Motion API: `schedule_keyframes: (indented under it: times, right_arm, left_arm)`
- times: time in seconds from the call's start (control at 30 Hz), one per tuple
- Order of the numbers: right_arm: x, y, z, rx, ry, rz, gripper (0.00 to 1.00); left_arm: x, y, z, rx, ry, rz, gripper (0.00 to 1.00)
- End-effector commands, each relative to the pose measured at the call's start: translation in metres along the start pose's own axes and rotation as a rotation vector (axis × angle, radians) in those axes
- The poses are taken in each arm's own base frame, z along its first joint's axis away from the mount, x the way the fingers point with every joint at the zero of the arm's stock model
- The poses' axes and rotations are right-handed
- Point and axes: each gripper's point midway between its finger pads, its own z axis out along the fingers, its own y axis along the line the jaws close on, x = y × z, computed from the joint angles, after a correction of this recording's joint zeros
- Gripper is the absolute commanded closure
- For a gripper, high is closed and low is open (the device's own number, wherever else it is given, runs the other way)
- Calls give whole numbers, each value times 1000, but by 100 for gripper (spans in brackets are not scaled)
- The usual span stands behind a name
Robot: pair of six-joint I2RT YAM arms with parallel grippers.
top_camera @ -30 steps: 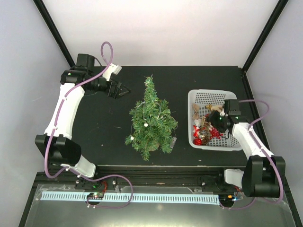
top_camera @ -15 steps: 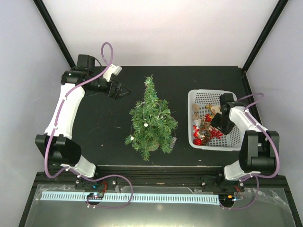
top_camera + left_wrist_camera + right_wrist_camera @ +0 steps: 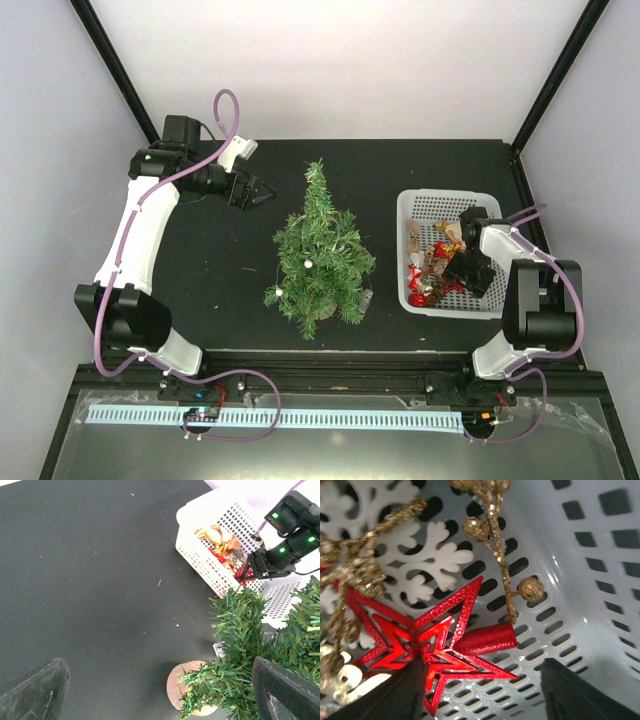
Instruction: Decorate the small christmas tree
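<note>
Right hand (image 3: 481,662) spread over red star (image 3: 427,637), lower centre, in basket (image 3: 600,555); closing could snag gold sprig (image 3: 529,589) too. Left hand (image 3: 262,190) spread.

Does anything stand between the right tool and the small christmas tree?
Yes. The right tool is down inside the white basket. The basket's left wall and the ornaments piled against it lie between the tool and the small christmas tree.
</note>
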Motion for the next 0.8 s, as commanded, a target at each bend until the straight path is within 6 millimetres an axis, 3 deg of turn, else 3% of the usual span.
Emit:
schedule_keyframes:
  times: [0.0,0.1,0.23,0.53,0.77]
  right_arm:
    - [3,6,16,-23,43,-8,31]
    - [5,10,23,-40,54,-8,26]
    - [-3,17,20,-78,15,-6,32]
    - [-38,32,-13,-167,-165,-3,47]
    - [-64,55,-62,-361,-340,-2,51]
  left_arm:
    - [-5,-7,-1,23,-16,18,1]
    - [-6,-6,0,24,-16,17,1]
    - [-7,-6,0,26,-15,17,1]
    - [-7,-5,1,26,-14,19,1]
    - [-6,-4,2,23,-9,18,1]
